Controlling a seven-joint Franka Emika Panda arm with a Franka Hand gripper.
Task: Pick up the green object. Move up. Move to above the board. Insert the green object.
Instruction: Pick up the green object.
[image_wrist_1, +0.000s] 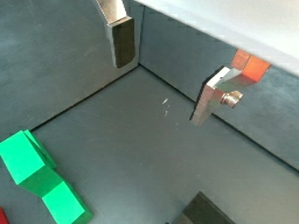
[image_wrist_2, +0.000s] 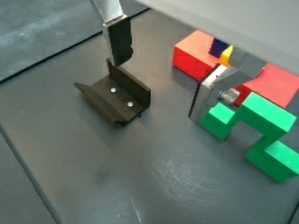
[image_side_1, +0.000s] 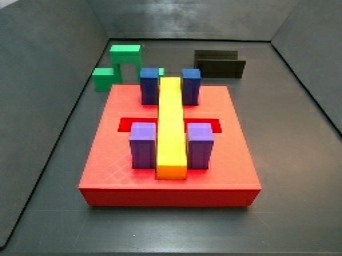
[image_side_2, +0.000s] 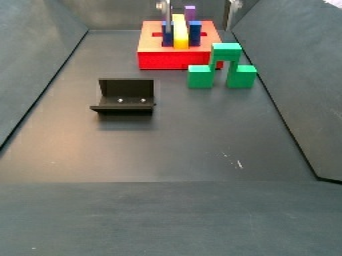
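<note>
although the bright green blocky piece with a raised middle arch and two lower side wings (image_wrist_1: 41, 179) lies at the edge of a wrist view, the gripper (image_wrist_1: 170, 74) hangs above bare dark floor, its silver plate fingers (image_wrist_1: 121, 37) spread wide with nothing between them.

a wrist view shows the green object (image_wrist_2: 251, 127) on the floor just beside the large flat red square slab (image_wrist_2: 193, 57), with the dark l-shaped fixture (image_wrist_2: 117, 94) near the released gripper (image_wrist_2: 163, 74).

a side view places the green object (image_side_1: 118, 62) behind the board (image_side_1: 120, 165), apart from it; the board carries blue blocks (image_side_1: 190, 82), purple blocks (image_side_1: 201, 142) and a long yellow bar (image_side_1: 170, 125).

a side view sets the green object (image_side_2: 222, 65) just in front of the board (image_side_2: 160, 58), with the fixture (image_side_2: 124, 96) well apart.

it looks rigid, light and smooth-faced, likely a little slippery; the raised middle arch's flat opposite faces seem the safest hold.
</note>
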